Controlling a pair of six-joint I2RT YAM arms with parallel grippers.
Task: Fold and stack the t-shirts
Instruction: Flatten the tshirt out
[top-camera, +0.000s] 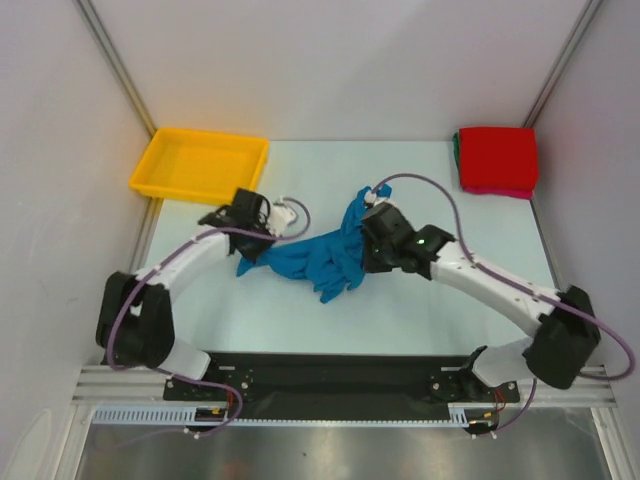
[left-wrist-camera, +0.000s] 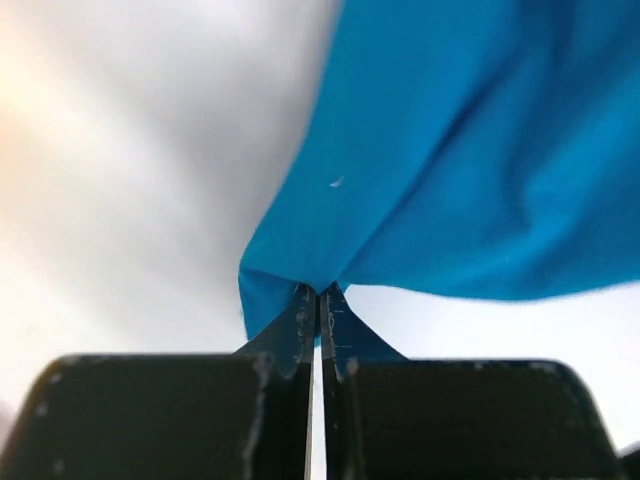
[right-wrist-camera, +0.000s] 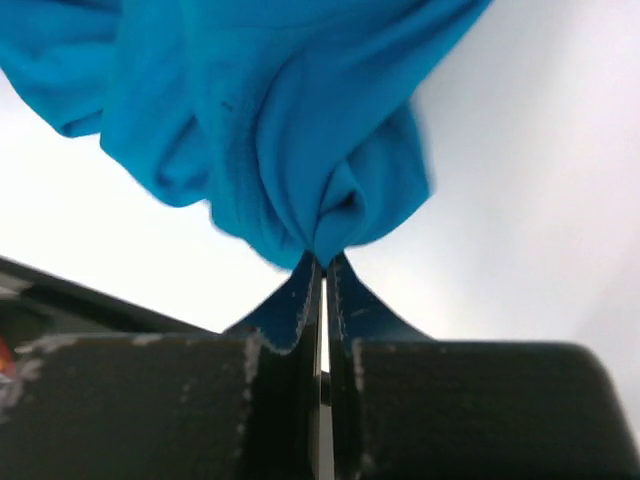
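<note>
White enclosure walls close in a pale desk (top-camera: 300, 320). Across its middle the bright blue t-shirt (top-camera: 325, 255) runs as a rumpled, twisted band from one arm to the other. It is not spread at all, and whether it hangs clear of the desk I cannot tell.

The left end effector (left-wrist-camera: 318, 300) is clamped on a thin corner of the shirt, with its fingers pressed together on the cloth. The right end effector (right-wrist-camera: 322, 262) is likewise clamped, but on a thick gathered wad with several folds bunched at the tips.

The step in hand looks like opening the shirt out flat before any fold is made. To do it well:

- Draw the two grips apart evenly until the band untwists.
- Keep them low, so the loose cloth drags smooth onto the desk rather than dropping in a heap.
- Expect a regrasp on the right (that wad probably holds more than one edge), since a single layer there would let the shirt spread properly.

At the far right corner the red t-shirt (top-camera: 497, 158) lies folded on top of a stack. A green edge (top-camera: 457, 148) and a pink edge (top-camera: 497, 191) show beneath it. The yellow tray (top-camera: 200, 165) sits at the far left, well apart.
</note>
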